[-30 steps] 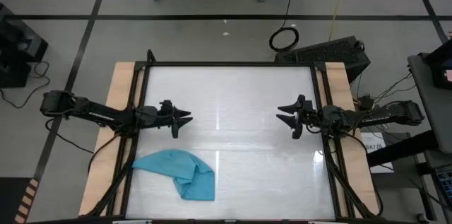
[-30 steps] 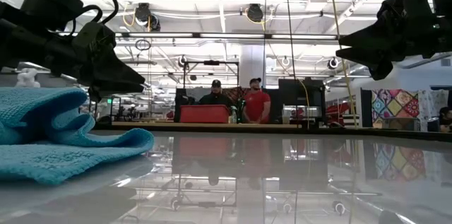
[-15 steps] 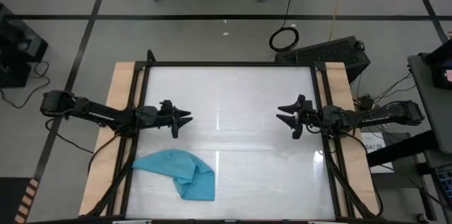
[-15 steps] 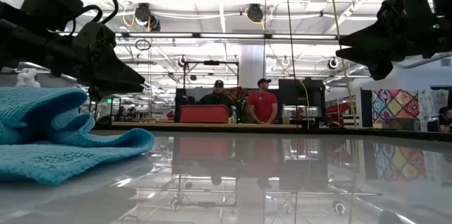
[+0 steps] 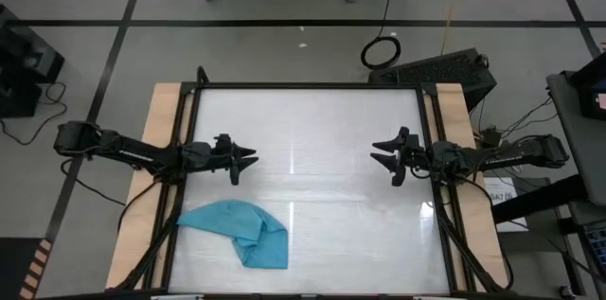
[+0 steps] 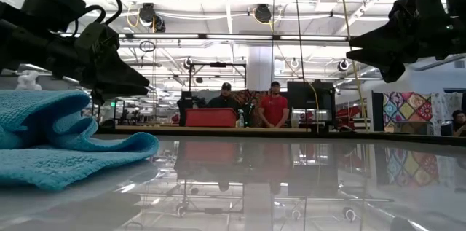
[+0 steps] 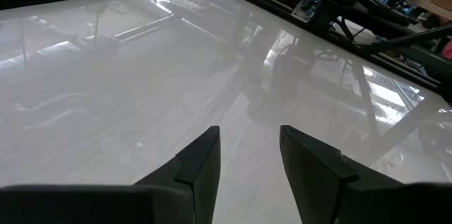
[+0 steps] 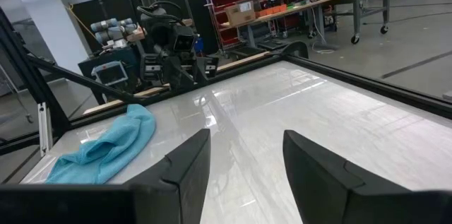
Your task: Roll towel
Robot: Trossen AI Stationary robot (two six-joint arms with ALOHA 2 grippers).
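Note:
The teal-blue towel (image 5: 240, 230) lies crumpled on the table near its front left corner, partly folded over itself; it also shows in the low view (image 6: 58, 140) and the right wrist view (image 8: 106, 144). My left gripper (image 5: 248, 158) hovers open and empty above the table, on the far side of the towel. My right gripper (image 5: 377, 158) hovers open and empty at the table's right side. In the wrist views the left gripper (image 7: 248, 146) and right gripper (image 8: 244, 150) show a clear gap between the fingers.
The glossy white tabletop (image 5: 312, 139) has a dark frame and wooden side strips (image 5: 161, 120). Two people (image 6: 247, 107) stand far off in the room behind the table. A keyboard (image 5: 445, 68) lies off to the right of the front right corner.

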